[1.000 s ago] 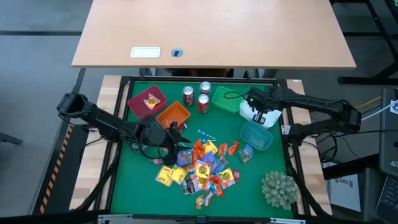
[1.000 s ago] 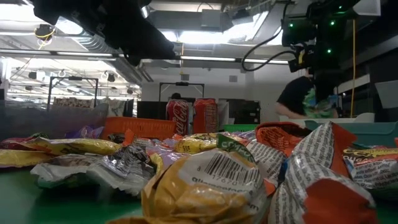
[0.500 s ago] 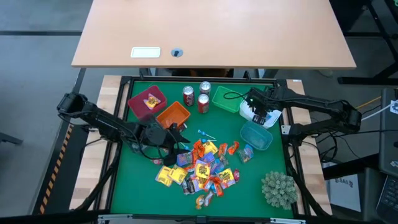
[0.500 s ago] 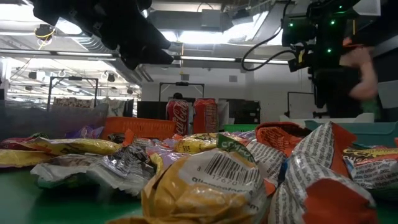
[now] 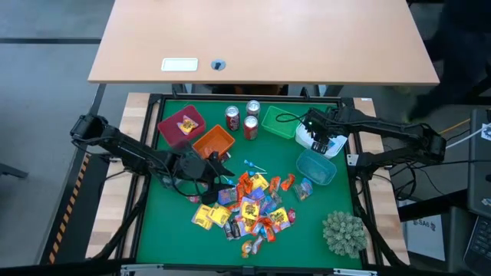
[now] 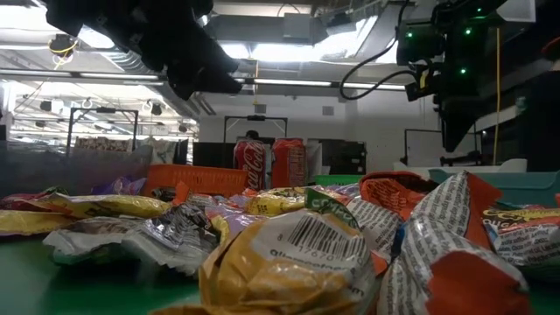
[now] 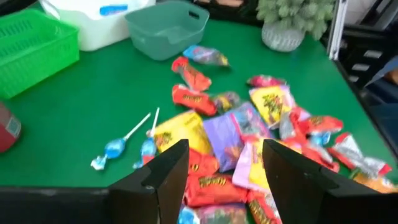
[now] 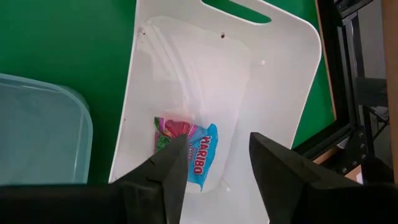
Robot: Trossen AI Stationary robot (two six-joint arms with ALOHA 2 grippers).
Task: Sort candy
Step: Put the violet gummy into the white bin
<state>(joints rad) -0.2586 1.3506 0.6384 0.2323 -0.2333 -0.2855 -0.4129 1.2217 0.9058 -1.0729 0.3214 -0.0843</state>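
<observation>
High view: the green counter [image 5: 161,230] holds most of the candy [image 5: 249,207] unsorted in a central pile. The right end effector [image 8: 211,158], fingers apart and empty, hangs over the white bin [image 8: 273,93] holding one packet [image 8: 186,149]. The left end effector [image 7: 221,158], wide and empty, hovers at the pile's edge.

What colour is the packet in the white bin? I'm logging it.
Blue with pink-red packet, clearest in the right wrist view.

My green table mat [image 5: 176,222] carries a heap of candy [image 5: 249,207], two blue lollipops [image 7: 130,146], three red cans [image 5: 242,119], a grey-green plant ball [image 5: 343,232], and maroon [image 5: 181,125], orange [image 5: 213,142], green [image 5: 278,119], white [image 8: 217,93] and teal [image 5: 316,166] bins
</observation>
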